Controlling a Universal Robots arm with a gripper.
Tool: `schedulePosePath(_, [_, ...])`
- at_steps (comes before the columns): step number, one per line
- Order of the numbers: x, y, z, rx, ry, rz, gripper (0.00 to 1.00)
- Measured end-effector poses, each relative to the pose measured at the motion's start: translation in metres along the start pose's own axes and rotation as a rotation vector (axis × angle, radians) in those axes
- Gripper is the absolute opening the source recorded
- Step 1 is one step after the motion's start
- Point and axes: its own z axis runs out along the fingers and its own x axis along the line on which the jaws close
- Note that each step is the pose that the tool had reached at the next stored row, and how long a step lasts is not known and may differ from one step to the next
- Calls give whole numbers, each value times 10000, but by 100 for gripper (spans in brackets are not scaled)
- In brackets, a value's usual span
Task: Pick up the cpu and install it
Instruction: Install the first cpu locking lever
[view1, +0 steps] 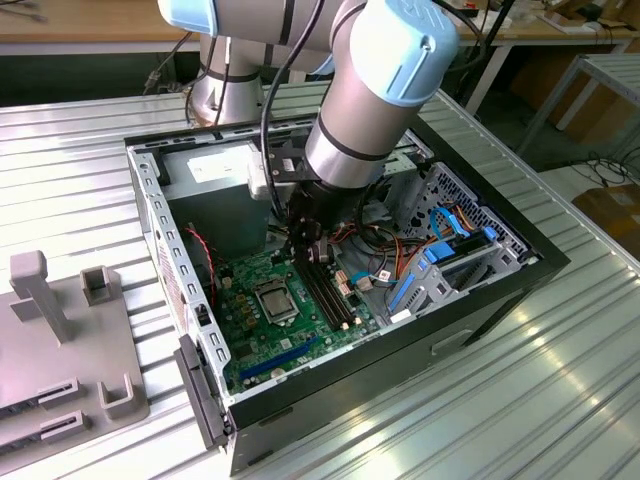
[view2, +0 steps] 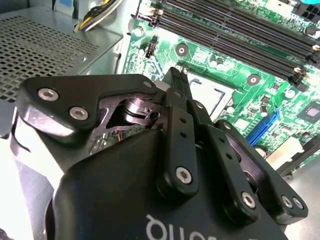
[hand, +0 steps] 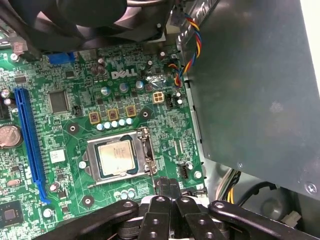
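1. I see the cpu (hand: 114, 157) lying flat in the socket frame (hand: 120, 161) on the motherboard (hand: 70, 130) in the first wrist view, silver plate up. In the exterior view it sits near the board's middle (view1: 275, 298), inside the open computer case (view1: 150, 215) on the worktop (view1: 560, 400).

2. The pincer (hand: 168, 185) has its fingers (hand: 173, 189) pressed together, tips meeting, with nothing between them. I read it as closed and empty. The second wrist view shows the same closed tips (view2: 176, 80) over the socket edge.

3. Key relation: in the exterior view the pincer (view1: 305, 245) hangs just beside the cpu, toward the exterior view's right and slightly farther back, above the memory slots (view1: 325, 290). Its tips are apart from the chip, not touching it.

4. The cpu is square, so it has no long axis; its edges run parallel to the socket frame's edges.

5. My judgement: the chip already rests within the socket outline; I cannot tell whether the frame is latched.
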Motion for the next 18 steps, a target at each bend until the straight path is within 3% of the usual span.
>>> schedulePosePath(3, [-3, -20, 2, -6, 10, -49, 11])
schedulePosePath(13, [-2, -19, 11, -195, 150, -1516, 11])
schedulePosePath(18, [5, -21, 12, -231, 192, -1807, 11])
